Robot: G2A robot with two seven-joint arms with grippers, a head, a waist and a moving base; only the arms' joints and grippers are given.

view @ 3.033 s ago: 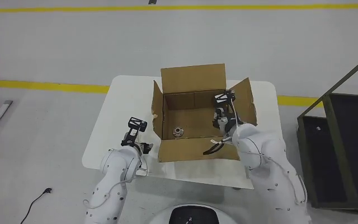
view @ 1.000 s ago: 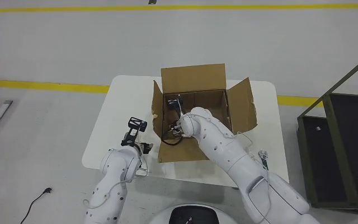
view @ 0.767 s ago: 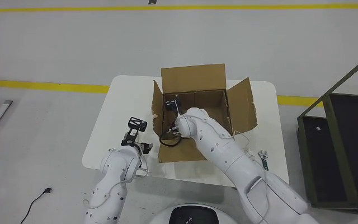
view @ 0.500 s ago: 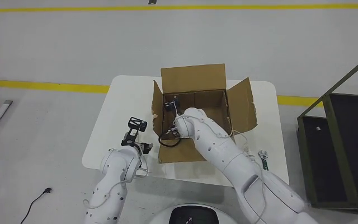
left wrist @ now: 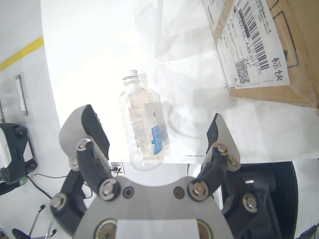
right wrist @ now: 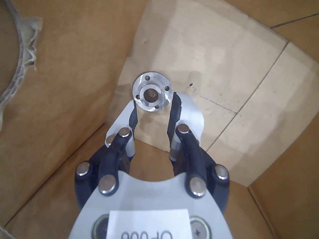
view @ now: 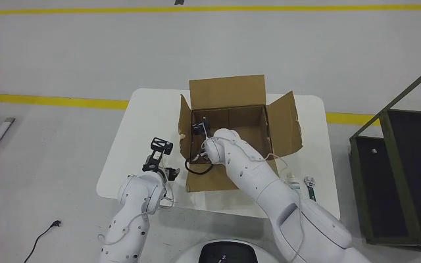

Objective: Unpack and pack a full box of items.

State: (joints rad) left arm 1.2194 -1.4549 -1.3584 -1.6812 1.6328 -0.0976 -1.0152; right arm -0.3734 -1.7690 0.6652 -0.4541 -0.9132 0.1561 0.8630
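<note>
Flange [right wrist: 152, 95] now flanked by right gripper [right wrist: 155, 99] | left gripper [left wrist: 152, 115] unmoved

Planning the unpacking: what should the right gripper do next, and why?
Probably shut the right gripper's jaws: they stand apart on either side of the flange on the box floor, so a squeeze should grip it for lifting out.

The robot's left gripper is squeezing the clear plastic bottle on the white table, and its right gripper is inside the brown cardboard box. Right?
Not quite. The left wrist view shows the left gripper open, not touching the clear plastic bottle on the white table. The right gripper is inside the brown cardboard box.
</note>
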